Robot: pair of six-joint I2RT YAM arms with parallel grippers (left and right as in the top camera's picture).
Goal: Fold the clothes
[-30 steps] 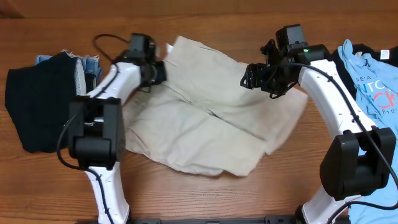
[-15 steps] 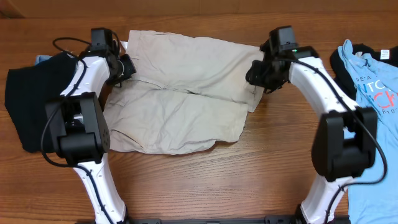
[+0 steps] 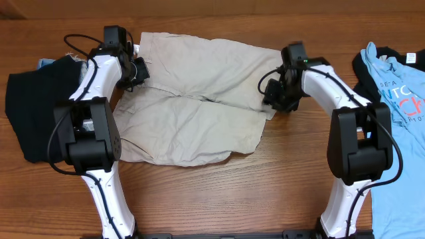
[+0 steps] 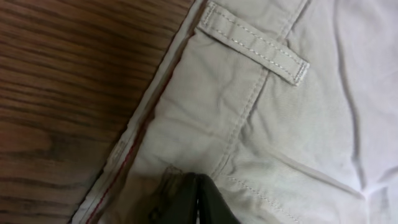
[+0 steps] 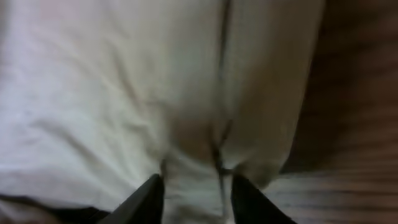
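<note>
The shorts [image 3: 199, 99] lie spread out in the middle of the bench [image 3: 299, 179], mostly flat. The waistband [image 4: 186, 93] is toward the left and the two legs run off to the right. A crease crosses the middle where the legs meet, and the nearer leg is a bit rumpled along its lower edge.

The left end effector [image 3: 136, 72] sits at the left edge of the shorts, on the waistband. From its wrist camera the dark fingers [image 4: 208, 202] meet in a point right at the band's edge with cloth bunched into them, so it looks pinched closed on the shorts. A belt loop [image 4: 255, 46] lies flat just beyond, and bare wood shows alongside.

The right end effector [image 3: 275, 101] is at the opposite side, over the end of the far leg near its corner. Its wrist view is blurred, but the two fingertips [image 5: 146, 199] stand clearly apart, with the pale cloth lying between and under them. It is open and grips nothing.

Off to the left, clear of the shorts, a black garment [image 3: 36, 113] lies in a heap with a bit of denim [image 3: 45, 64] peeking out behind it. At the far right a blue shirt [image 3: 398, 93] with lettering lies over some dark cloth [image 3: 362, 66], well apart from the shorts.
</note>
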